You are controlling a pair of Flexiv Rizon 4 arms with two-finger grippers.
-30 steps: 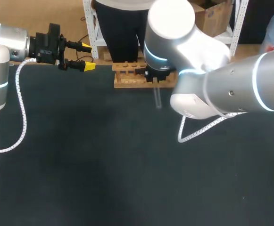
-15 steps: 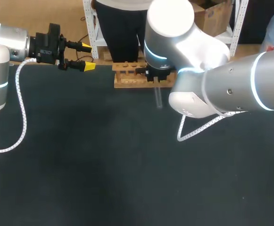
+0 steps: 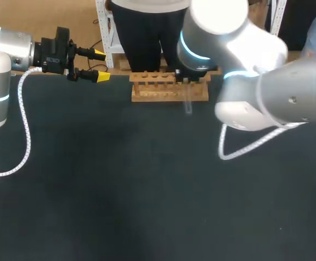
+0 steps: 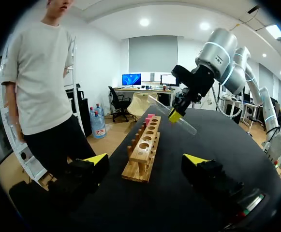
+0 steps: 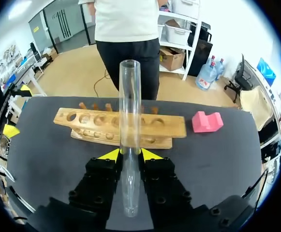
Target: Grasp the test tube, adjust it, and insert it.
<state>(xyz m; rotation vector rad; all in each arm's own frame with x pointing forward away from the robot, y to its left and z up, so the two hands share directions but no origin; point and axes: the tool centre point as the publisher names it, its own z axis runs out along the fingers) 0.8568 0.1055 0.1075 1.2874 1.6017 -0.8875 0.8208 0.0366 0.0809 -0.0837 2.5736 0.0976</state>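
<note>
Seen from the head view, the left arm holds its left gripper (image 3: 101, 66) off the left end of the wooden rack (image 3: 158, 93) at the far side of the black table (image 3: 119, 190), its yellow-tipped fingers spread wide with nothing between them. The right arm's bulky wrist hangs over the rack's right half and hides the right gripper (image 3: 187, 82), and the clear test tube (image 3: 188, 107) shows just beneath it, across the rack's near edge. In the left wrist view, the left gripper (image 4: 146, 162) stands open and empty. The rack (image 4: 147, 145) runs lengthwise ahead of its two fingers, with a pink block (image 4: 149, 116) beyond its far end. Above and beside the rack's far part, the right gripper (image 4: 175, 115) pinches the test tube (image 4: 186, 125), which is tilted and clear of the holes. In the right wrist view, the right gripper (image 5: 130, 154) is closed narrowly on the test tube (image 5: 130, 106), a finger pressed to each side. The tube runs straight out ahead over the rack (image 5: 96, 123), whose row of holes lies crosswise, and the pink block (image 5: 207, 121) sits off one end of the rack.
</note>
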